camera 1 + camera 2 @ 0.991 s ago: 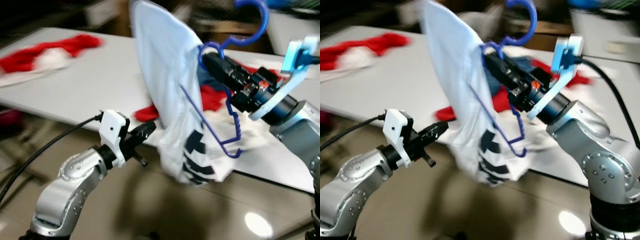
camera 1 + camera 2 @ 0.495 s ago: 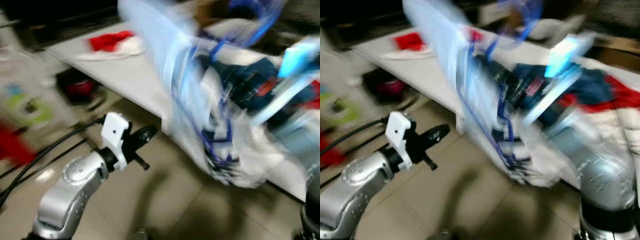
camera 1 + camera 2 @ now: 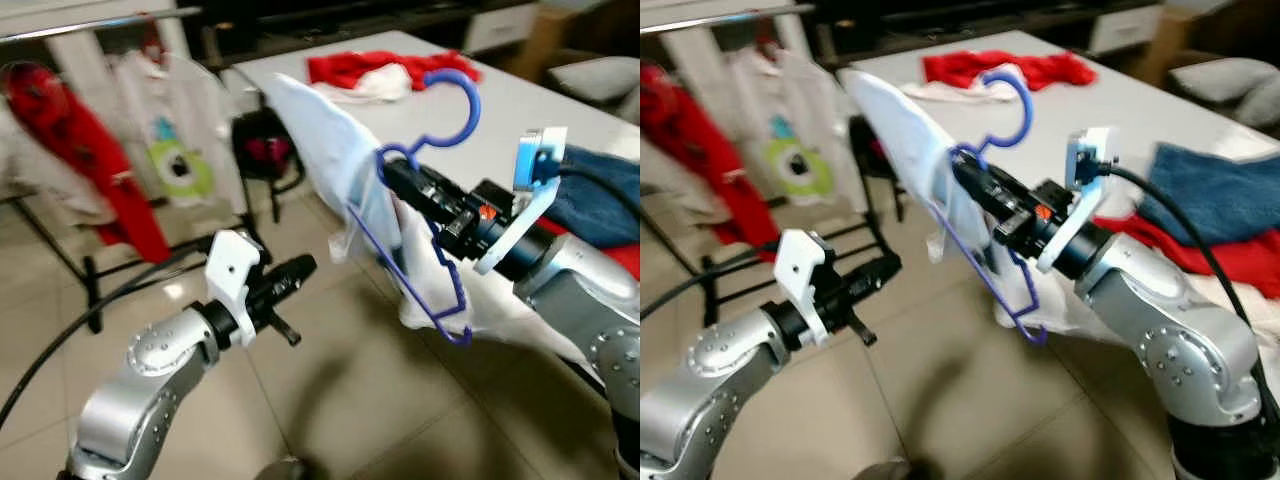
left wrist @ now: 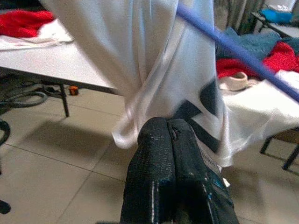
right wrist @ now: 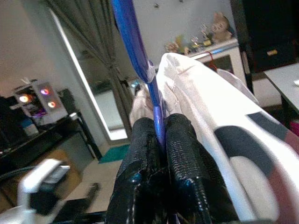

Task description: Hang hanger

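Right gripper (image 3: 392, 178) jaws clenched on the blue plastic hanger (image 3: 425, 190), held in the air beside the white worktop (image 3: 520, 105), white printed shirt (image 3: 345, 175) draped on it. Left gripper (image 3: 300, 268) jaws closed, empty. Risk: shirt slides off mid-swing toward the metal clothes rail (image 3: 90, 22).

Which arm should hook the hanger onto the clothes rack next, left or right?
Right, probably. The right gripper is shut on the blue hanger carrying the white shirt. The left gripper is shut, empty, low.
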{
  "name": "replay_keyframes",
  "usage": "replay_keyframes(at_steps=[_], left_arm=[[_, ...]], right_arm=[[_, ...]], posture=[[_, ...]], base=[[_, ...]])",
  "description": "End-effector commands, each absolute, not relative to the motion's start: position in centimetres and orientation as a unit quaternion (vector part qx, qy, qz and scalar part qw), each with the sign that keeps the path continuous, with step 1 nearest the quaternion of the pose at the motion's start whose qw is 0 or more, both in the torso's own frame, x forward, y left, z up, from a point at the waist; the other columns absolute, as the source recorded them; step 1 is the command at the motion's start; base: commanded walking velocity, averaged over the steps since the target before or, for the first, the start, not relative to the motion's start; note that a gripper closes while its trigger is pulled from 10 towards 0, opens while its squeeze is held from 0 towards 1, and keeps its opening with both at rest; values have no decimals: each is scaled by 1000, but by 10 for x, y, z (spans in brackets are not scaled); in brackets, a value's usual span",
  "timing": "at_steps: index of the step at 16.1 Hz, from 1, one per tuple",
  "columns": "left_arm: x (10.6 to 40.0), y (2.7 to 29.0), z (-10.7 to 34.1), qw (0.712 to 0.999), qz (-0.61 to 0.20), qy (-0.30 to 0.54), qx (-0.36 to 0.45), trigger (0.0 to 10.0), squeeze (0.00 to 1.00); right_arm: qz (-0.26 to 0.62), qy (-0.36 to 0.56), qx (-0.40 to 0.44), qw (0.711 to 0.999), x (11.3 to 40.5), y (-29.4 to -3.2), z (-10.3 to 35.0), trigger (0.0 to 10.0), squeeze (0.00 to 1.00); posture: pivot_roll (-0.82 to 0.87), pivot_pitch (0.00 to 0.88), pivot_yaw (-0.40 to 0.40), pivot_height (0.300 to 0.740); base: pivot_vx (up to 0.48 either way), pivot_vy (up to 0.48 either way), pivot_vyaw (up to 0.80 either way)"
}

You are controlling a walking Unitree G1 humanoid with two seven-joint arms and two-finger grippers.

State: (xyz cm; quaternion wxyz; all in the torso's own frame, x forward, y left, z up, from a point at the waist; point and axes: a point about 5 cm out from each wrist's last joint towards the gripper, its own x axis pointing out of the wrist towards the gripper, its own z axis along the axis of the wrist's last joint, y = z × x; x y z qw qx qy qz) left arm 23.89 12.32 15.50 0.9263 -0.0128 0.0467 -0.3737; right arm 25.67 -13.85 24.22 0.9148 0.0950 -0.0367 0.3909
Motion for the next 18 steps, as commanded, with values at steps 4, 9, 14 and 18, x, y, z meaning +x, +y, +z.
replay_keyframes(at_steps=[4, 9, 14, 18], left_arm=[[239, 126, 158, 929, -368, 45, 4, 10000, 0], [246, 140, 154, 951, -305, 51, 25, 10000, 0], [268, 174, 153, 980, -185, 47, 58, 10000, 0], [267, 175, 162, 982, -173, 25, 76, 10000, 0]], right_arm=[[307, -10, 49, 950, 274, -141, 212, 10000, 0], [282, 8, 60, 958, 274, -142, 190, 10000, 0], [273, 7, 66, 960, 277, -156, 184, 10000, 0], [267, 3, 61, 962, 292, -165, 184, 10000, 0]], posture=[[-32, 5, 23, 740], [-9, 5, 11, 740], [10, 0, 11, 740], [81, 0, -31, 740]], base=[[0, 0, 798], [0, 0, 800], [0, 0, 800], [0, 0, 800]])
